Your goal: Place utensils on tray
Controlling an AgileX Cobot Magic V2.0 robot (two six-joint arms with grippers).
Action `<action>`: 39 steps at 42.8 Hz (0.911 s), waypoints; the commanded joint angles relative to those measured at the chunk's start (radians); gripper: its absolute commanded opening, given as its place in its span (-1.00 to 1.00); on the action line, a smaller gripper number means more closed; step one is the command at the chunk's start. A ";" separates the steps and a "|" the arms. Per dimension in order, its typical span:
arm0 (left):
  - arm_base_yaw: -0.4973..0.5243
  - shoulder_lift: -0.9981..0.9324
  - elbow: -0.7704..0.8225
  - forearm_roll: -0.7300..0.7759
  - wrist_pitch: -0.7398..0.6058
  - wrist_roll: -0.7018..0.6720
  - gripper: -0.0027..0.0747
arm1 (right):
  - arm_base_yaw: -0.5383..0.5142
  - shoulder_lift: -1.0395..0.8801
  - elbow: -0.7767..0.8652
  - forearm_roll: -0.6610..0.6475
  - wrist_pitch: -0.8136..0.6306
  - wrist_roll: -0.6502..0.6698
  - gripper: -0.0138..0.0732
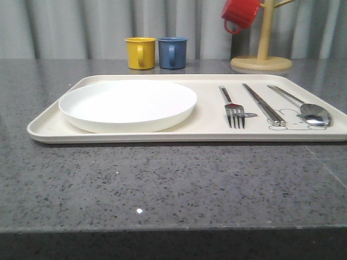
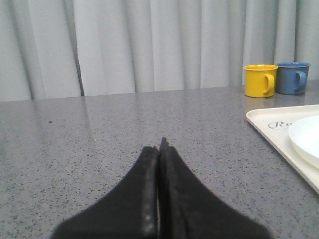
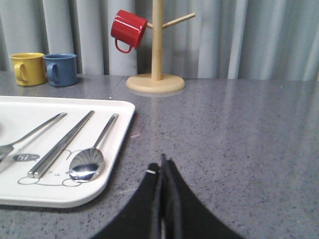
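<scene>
The cream tray (image 1: 209, 127) lies across the grey table. On it rest a round white plate (image 1: 128, 103) at the left, then a silver fork (image 1: 232, 106), a pair of metal chopsticks (image 1: 263, 103) and a long-handled spoon (image 1: 303, 105) at the right. The right wrist view has the spoon (image 3: 92, 154), chopsticks (image 3: 62, 144) and fork (image 3: 30, 135) on the tray (image 3: 117, 144). My right gripper (image 3: 162, 162) is shut, empty, over bare table right of the tray. My left gripper (image 2: 160, 147) is shut, empty, over bare table left of the tray (image 2: 264, 122).
A yellow mug (image 1: 140, 52) and a blue mug (image 1: 172, 52) stand behind the tray. A wooden mug tree (image 1: 262, 57) at the back right carries a red mug (image 1: 239, 13). Curtains close off the back. Bare table lies in front of the tray.
</scene>
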 commanded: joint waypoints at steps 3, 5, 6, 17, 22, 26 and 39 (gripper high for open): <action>-0.007 -0.022 0.004 -0.009 -0.079 -0.006 -0.98 | -0.022 -0.016 -0.005 0.001 -0.101 0.000 -0.84; -0.007 -0.022 0.004 -0.009 -0.079 -0.006 -0.98 | -0.022 -0.016 -0.005 0.009 -0.099 0.000 -0.84; -0.007 -0.022 0.004 -0.009 -0.079 -0.006 -0.98 | -0.022 -0.016 -0.005 0.014 -0.099 0.000 -0.84; -0.007 -0.022 0.004 -0.009 -0.079 -0.006 -0.98 | -0.021 -0.016 -0.005 0.019 -0.099 0.000 -0.84; -0.007 -0.022 0.004 -0.009 -0.079 -0.006 -0.98 | -0.021 -0.016 -0.005 0.019 -0.099 0.000 -0.84; -0.007 -0.022 0.004 -0.009 -0.079 -0.006 -0.98 | -0.021 -0.016 -0.005 0.019 -0.099 0.000 -0.84; -0.007 -0.022 0.004 -0.009 -0.079 -0.006 -0.98 | -0.021 -0.016 -0.005 0.019 -0.099 0.000 -0.84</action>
